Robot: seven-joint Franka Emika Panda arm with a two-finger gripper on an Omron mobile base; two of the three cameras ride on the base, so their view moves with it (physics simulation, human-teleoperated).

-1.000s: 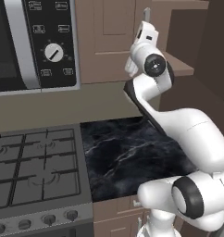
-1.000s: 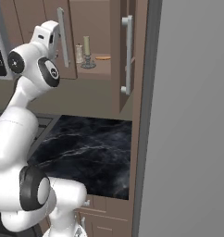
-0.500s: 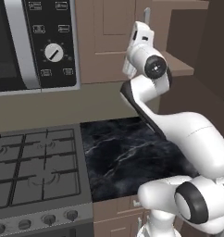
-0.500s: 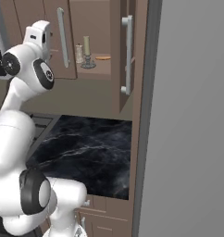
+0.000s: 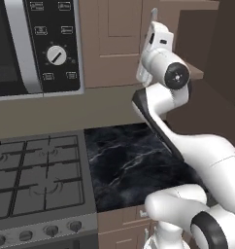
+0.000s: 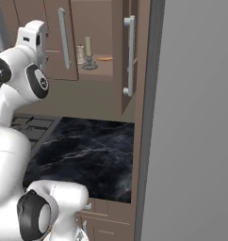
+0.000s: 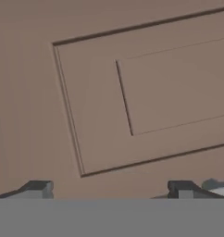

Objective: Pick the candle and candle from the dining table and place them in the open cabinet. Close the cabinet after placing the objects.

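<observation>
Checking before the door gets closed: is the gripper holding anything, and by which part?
Nothing is held. The gripper is open and empty, facing a cabinet door panel; both candles stand inside the cabinet.

The cabinet looks like matt brown wood with smooth panelled doors, and its bar handle has a silvery metallic sheen. The dining table has a glossy black marble-look top veined in white. The stove appears matt grey metal, and the microwave front looks smooth black with a silver trim.
</observation>
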